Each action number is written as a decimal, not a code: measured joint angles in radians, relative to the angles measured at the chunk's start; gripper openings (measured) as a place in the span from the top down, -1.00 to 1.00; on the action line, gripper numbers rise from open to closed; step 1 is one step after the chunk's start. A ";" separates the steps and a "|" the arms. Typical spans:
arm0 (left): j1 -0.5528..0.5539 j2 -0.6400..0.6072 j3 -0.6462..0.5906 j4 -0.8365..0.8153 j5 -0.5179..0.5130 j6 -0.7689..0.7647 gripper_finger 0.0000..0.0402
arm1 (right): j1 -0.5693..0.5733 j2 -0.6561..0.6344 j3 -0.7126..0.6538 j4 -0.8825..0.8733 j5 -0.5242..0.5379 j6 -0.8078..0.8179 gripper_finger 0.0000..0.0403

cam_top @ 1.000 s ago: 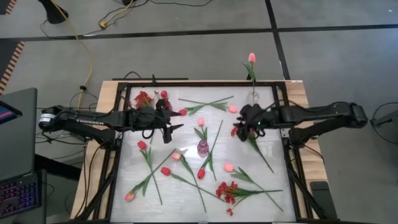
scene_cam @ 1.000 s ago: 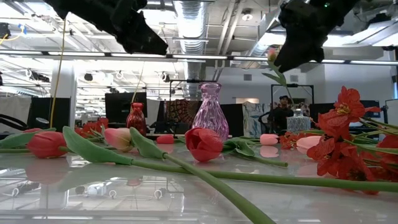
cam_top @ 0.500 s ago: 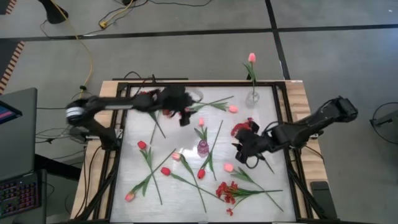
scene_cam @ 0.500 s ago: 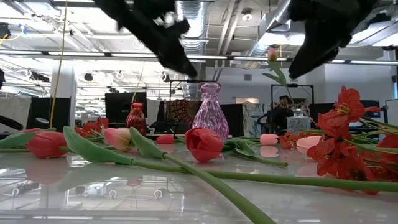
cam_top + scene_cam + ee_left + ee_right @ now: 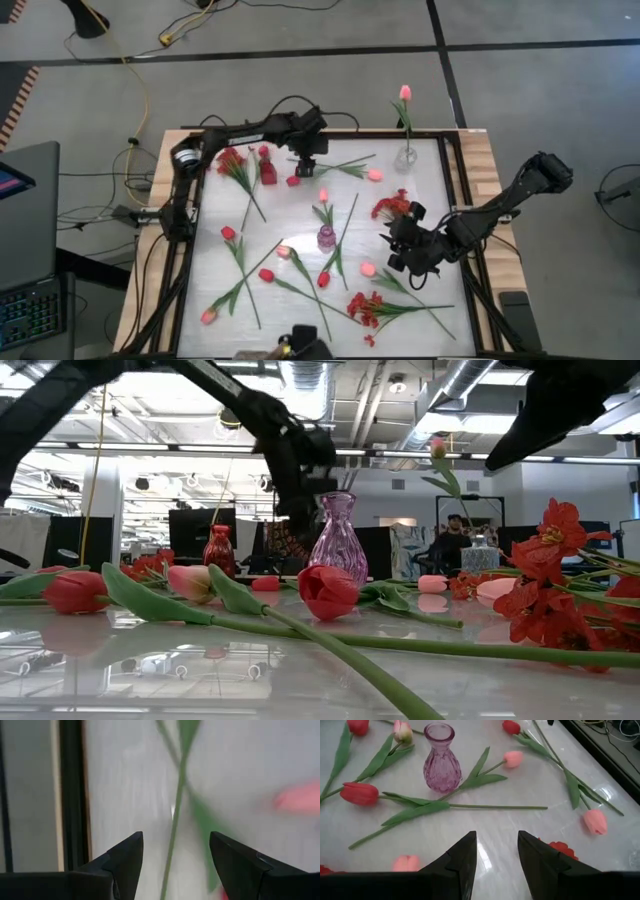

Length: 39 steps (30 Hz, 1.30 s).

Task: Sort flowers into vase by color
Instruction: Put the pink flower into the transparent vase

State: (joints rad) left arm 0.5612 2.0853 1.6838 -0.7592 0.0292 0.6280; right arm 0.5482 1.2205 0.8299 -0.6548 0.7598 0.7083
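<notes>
Stood barely begun: one pink tulip upright in the small clear glass vase (image 5: pixel 406 155) at the far edge of the white bench (image 5: pixel 300 215), a red bunch beside the dark red vase (image 5: pixel 268 172), nothing in the pink glass vase (image 5: pixel 327 238). Left about a dozen artificial flowers (image 5: pixel 290 265) lying scattered. Hovered open and empty: left end effector (image 5: pixel 305 166) over a far stem, right end effector (image 5: pixel 402 252) near the pink glass vase.
</notes>
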 joint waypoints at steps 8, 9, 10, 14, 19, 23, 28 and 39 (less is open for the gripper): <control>0.054 0.142 0.094 -0.121 0.023 0.034 -0.08 | 0.001 0.000 0.000 -0.021 0.002 -0.002 0.17; 0.059 0.146 0.094 -0.121 0.023 0.035 -0.08 | 0.000 0.000 0.000 -0.021 0.002 -0.006 0.17; 0.065 0.147 0.094 -0.126 0.025 0.042 -0.08 | -0.001 0.000 0.000 -0.021 0.002 -0.008 0.17; 0.081 0.141 0.096 -0.122 0.027 0.057 -0.08 | -0.001 0.000 0.000 -0.026 0.013 -0.010 0.17; 0.098 0.154 0.096 -0.184 0.046 0.077 -0.08 | -0.001 0.000 0.000 -0.027 0.032 -0.011 0.17; 0.102 0.180 0.098 -0.231 0.030 0.099 -0.08 | -0.001 0.000 0.000 -0.023 0.032 -0.010 0.17; 0.100 0.216 0.102 -0.243 -0.029 0.097 -0.08 | -0.004 0.000 0.000 -0.020 0.032 -0.009 0.17; 0.099 0.227 0.114 -0.249 -0.043 0.044 0.54 | -0.008 0.000 0.000 -0.015 0.032 -0.001 0.17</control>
State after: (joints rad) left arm 0.6605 2.3126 1.7977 -1.0078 -0.0133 0.6721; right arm 0.5400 1.2209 0.8303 -0.6701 0.7914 0.7076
